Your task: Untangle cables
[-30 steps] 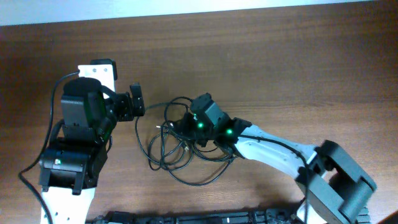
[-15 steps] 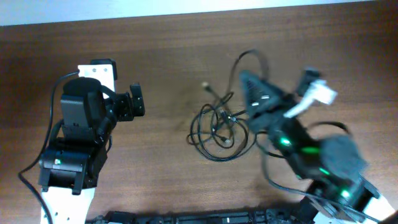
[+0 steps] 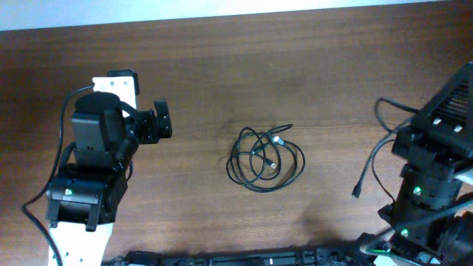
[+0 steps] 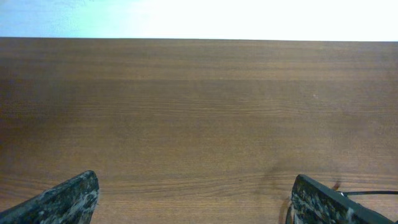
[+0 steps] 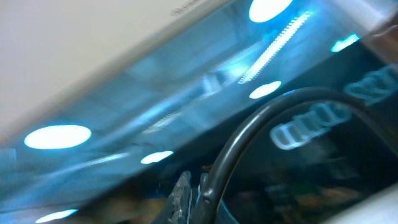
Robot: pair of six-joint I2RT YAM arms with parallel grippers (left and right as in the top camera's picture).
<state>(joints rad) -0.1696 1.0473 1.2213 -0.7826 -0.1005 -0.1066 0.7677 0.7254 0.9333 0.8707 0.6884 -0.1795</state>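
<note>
The cables (image 3: 264, 159), thin glossy black cords, lie in a small looped bundle at the table's middle. My left gripper (image 3: 161, 122) is open and empty, well left of the bundle; in the left wrist view its fingers (image 4: 196, 202) stand wide apart over bare wood. My right arm (image 3: 436, 148) is drawn back at the right edge. In the right wrist view its fingers (image 5: 189, 193) are pressed together with a black cord (image 5: 249, 137) rising from them. A thin black cable (image 3: 367, 168) with a plug end dangles beside that arm, apart from the bundle.
The wooden table (image 3: 310, 66) runs to a pale far edge at the top. The left arm's base (image 3: 85, 199) stands at the front left. A dark strip (image 3: 244, 258) lies along the front edge. The right wrist camera faces up at ceiling lights.
My right arm has pulled away from the bundle to the right edge, taking one cable with it. The bundle was dragged right to the table's middle and is smaller. The left arm has not moved.
</note>
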